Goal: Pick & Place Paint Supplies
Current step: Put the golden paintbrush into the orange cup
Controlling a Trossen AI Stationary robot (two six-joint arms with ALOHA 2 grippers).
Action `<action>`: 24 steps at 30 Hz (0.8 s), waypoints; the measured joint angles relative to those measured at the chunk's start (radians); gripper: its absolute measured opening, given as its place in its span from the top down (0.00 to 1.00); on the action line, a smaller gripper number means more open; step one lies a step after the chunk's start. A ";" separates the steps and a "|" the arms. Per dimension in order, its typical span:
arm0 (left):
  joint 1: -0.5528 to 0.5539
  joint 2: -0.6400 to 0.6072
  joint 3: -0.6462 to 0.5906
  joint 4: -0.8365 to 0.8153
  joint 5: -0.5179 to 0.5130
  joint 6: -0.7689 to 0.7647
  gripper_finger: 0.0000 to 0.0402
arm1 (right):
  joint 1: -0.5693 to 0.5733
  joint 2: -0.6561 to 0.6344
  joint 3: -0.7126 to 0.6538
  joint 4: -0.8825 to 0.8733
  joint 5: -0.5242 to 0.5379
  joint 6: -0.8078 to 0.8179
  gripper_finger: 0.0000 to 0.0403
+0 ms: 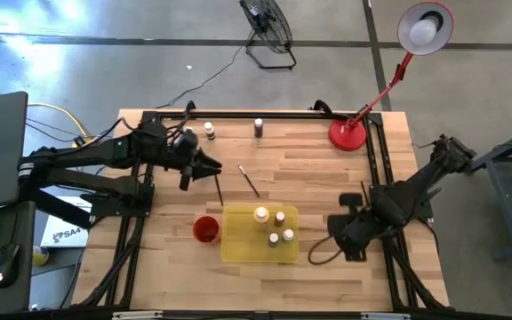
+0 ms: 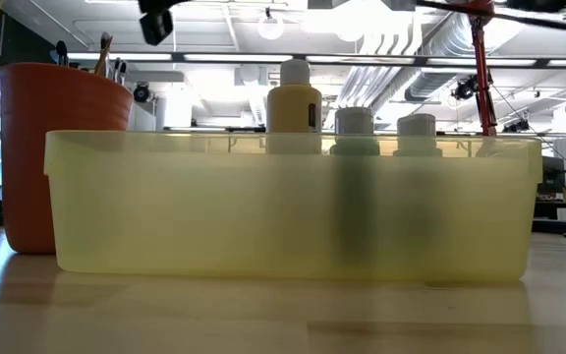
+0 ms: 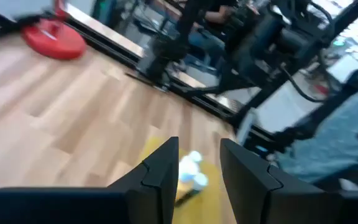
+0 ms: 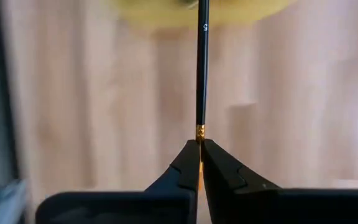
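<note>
The yellow tray [image 1: 238, 249] holds several pale-capped paint bottles [image 1: 261, 215]. They stand upright behind its wall in the low view [image 2: 294, 98]. The red cup [image 1: 205, 229] next to the tray has brushes in it [image 2: 104, 51]. Two more bottles [image 1: 210, 131] [image 1: 258, 127] stand near the table's far edge. Two thin dark brushes [image 1: 218, 188] [image 1: 249, 180] show between them and the tray. My right gripper [image 4: 199, 146], right of the tray [image 1: 347, 233], is shut on a black paintbrush [image 4: 202, 68]. My left gripper [image 3: 197, 165] hangs open above the table's left part [image 1: 210, 166], with nothing between its fingers. My right gripper pinches the black paintbrush at its gold band [image 4: 199, 132] between the two fingertips, only at their free ends. The fingers point steeply down. The handle sticks straight out from them, reaching toward the yellow tray [image 4: 166, 12].
A red lamp stands with its base [image 1: 348, 133] on the far right corner, and it also shows in the left wrist view [image 3: 53, 37]. A dark frame [image 1: 265, 115] runs along the table's edges. A dark cable loop [image 1: 320, 255] lies right of the tray.
</note>
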State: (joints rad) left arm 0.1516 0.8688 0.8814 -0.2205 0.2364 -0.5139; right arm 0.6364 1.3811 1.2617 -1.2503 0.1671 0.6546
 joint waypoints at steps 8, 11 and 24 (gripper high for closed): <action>0.075 0.227 0.235 -0.019 0.288 -0.057 0.71 | -0.109 0.021 0.076 -0.031 0.309 -0.119 0.99; 0.130 0.323 0.326 -0.086 0.340 -0.096 0.71 | -0.133 0.062 0.076 -0.015 0.364 -0.153 0.99; 0.274 0.632 0.403 -0.052 0.821 -0.347 0.71 | -0.112 0.132 0.076 0.090 0.632 -0.212 0.99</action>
State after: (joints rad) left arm 0.4259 1.5008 1.2842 -0.2720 1.0576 -0.8611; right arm 0.5248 1.5135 1.3373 -1.1604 0.7988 0.4423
